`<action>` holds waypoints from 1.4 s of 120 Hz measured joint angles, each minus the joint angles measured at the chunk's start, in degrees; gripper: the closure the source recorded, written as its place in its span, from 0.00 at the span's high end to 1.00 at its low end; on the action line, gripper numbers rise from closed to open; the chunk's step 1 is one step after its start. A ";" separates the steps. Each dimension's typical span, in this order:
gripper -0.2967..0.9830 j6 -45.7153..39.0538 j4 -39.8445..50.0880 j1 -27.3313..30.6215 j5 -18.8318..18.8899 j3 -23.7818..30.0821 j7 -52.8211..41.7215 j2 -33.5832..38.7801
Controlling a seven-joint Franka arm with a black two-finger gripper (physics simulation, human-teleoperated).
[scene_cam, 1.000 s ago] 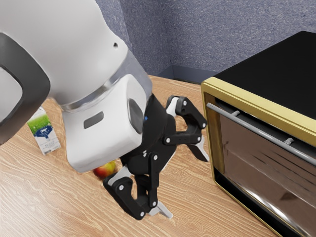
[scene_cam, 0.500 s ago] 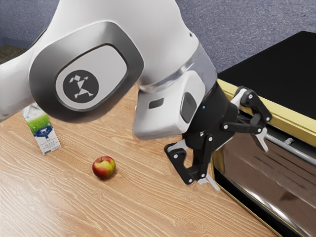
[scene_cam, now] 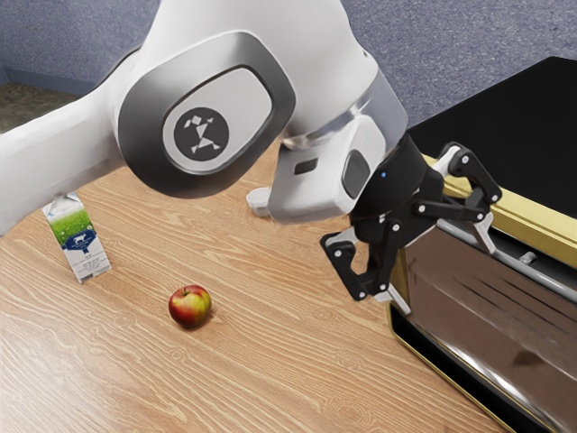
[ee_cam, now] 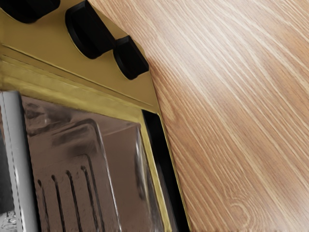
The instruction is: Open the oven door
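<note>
Wood-grain tabletop (scene_cam: 270, 361) here, speckled blue wall (scene_cam: 460, 54) behind, and the oven (scene_cam: 514, 117) sits toward the exterior view's right, door (scene_cam: 478, 307) looking shut. My gripper (scene_cam: 442, 268) is spread wide by the door front, not clamped on anything; can't tell if a fingertip touches the bar. I'd grab that metal bar handle (scene_cam: 545, 279), fingers on either side. Bar's rigid but smooth, so probably a bit slippery. Guessing the door's hefty with a stiffish hinge, and I'd keep fingertips off the glass.
</note>
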State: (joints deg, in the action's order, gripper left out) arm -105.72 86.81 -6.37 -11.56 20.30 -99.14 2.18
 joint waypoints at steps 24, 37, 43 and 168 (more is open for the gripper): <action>0.77 -0.22 -0.93 1.10 0.02 -0.69 -0.89 -1.79; 0.77 -0.28 -1.43 0.78 -0.08 -2.06 -1.17 -2.23; 0.77 -0.29 -1.60 1.03 -0.09 -2.25 -1.29 -2.57; 0.77 23.22 -10.03 6.06 10.20 -27.98 61.71 -5.59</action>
State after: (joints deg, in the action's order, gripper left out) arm -82.50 76.78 -0.31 -1.36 -7.68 -37.43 -3.41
